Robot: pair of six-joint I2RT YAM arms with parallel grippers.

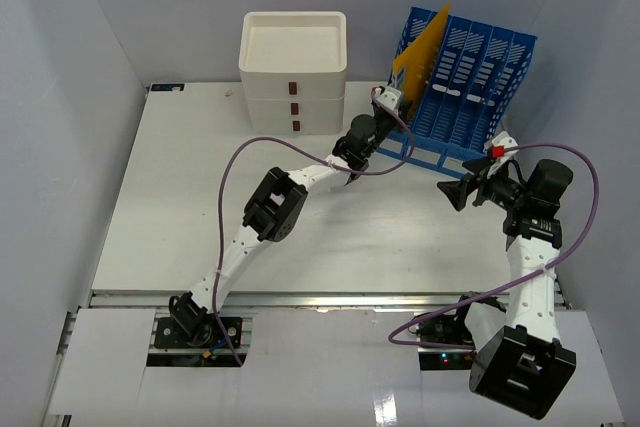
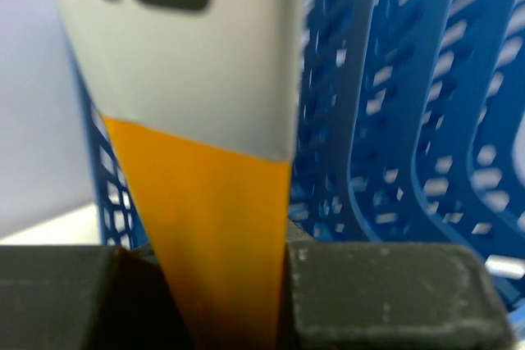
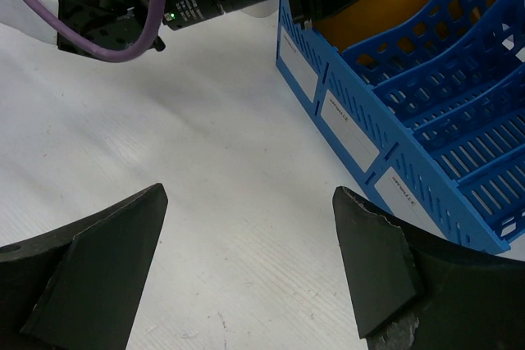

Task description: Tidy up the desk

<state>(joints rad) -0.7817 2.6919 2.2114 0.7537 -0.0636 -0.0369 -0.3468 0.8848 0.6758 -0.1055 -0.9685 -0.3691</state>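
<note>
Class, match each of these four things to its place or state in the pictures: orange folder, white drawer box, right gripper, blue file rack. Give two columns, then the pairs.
Column one:
1 orange folder
2 white drawer box
3 right gripper
4 blue file rack

Column two:
A open, holding nothing
B pinched in the left gripper
C at the desk's far edge, left of the rack
D at the far right, slots labelled

Pairs: 1-B, 2-C, 3-A, 4-D
</note>
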